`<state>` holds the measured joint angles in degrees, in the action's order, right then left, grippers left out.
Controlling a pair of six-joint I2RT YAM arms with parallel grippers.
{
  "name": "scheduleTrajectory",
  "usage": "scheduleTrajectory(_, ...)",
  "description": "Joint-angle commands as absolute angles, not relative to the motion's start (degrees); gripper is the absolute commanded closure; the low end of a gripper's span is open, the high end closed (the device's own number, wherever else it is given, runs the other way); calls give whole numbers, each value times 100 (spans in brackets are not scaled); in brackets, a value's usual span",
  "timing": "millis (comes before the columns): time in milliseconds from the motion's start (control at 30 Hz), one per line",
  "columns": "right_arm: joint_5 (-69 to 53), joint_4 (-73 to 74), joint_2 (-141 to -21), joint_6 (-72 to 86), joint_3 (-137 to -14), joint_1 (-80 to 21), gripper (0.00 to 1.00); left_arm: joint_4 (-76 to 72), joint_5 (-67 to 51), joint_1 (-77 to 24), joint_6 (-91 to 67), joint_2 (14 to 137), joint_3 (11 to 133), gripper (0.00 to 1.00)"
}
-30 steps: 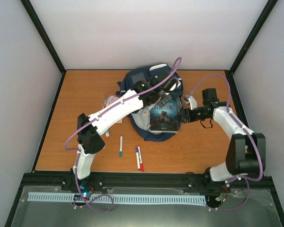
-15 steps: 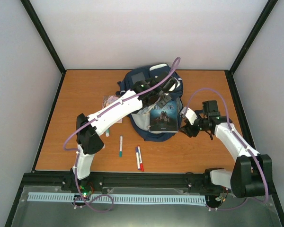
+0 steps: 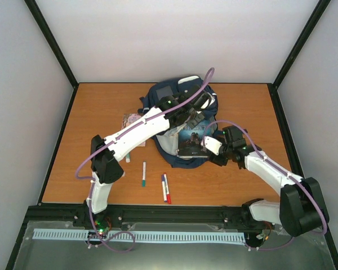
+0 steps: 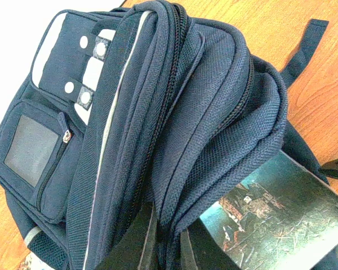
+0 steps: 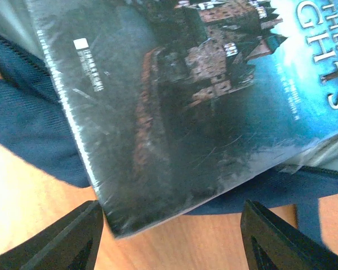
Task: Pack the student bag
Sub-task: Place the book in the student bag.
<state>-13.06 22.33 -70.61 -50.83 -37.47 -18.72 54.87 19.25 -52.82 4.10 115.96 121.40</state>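
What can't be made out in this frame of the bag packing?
Inside the student bag: top view, covered by left arm and book.
Book title: right wrist view, cut by the right edge; too small from above.
The pinkish item beside the bag: top view, too small.

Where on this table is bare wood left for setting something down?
Bare wooden table right of the navy blue fabric backpack, and far left beyond the white left arm. Crowded: centre, around backpack, dark glossy book, and red and blue pens in front.
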Motion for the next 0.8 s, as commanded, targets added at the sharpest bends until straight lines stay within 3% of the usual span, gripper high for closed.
scheduleTrajectory(0,-364,1445,-7256,-5071,-3704,-2143,31,5078,1812,-5302,268,11128,12279,99)
scheduleTrajectory(433,64,964,-8389,-3665,-5105,-2162,38,5123,1683,-5307,194,11000,12207,99)
scheduleTrajectory(767,-389,1539,-7713,-4092,-4730,-2180,41,5139,1776,-5299,71,10960,12212,99)
